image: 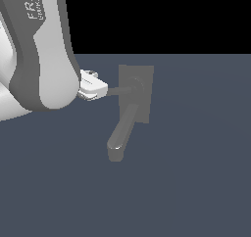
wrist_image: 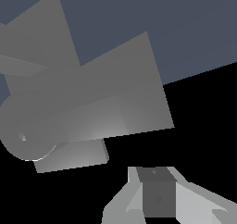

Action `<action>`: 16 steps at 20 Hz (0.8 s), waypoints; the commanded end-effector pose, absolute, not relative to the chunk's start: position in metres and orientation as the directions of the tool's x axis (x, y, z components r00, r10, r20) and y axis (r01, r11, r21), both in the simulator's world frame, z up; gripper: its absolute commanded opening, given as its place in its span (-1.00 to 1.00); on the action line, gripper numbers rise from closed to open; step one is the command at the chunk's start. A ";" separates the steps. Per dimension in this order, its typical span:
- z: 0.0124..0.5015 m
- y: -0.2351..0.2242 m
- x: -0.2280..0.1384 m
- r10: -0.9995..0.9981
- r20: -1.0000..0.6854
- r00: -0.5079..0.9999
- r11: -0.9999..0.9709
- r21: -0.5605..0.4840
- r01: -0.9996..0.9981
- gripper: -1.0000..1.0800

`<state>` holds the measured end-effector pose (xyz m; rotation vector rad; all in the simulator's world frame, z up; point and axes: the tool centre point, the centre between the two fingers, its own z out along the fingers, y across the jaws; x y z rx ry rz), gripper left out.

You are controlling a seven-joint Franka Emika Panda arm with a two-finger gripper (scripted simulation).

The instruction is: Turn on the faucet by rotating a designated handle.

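The matte grey faucet stands on the floor with its flat back plate upright and its thick rounded spout reaching toward the camera. The thin handle runs from a round hub toward the exterior view's left. My gripper sits at the bar's free end. In the wrist view the handle's squared tip lies above my two pale fingers, and my gripper is not holding it. Beyond it loom the back plate and the handle's round hub.
The white and grey robot arm fills the exterior view's upper left, close beside the faucet. A plain dark blue-grey floor spreads around the fixture.
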<state>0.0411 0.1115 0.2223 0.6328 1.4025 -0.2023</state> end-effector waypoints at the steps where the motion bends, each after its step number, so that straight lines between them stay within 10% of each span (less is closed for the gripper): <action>1: 0.211 0.128 0.043 0.198 -0.968 0.153 0.867 0.245 0.434 -1.00; 16: 0.164 0.191 0.041 0.058 -0.996 0.066 0.979 0.070 0.190 -1.00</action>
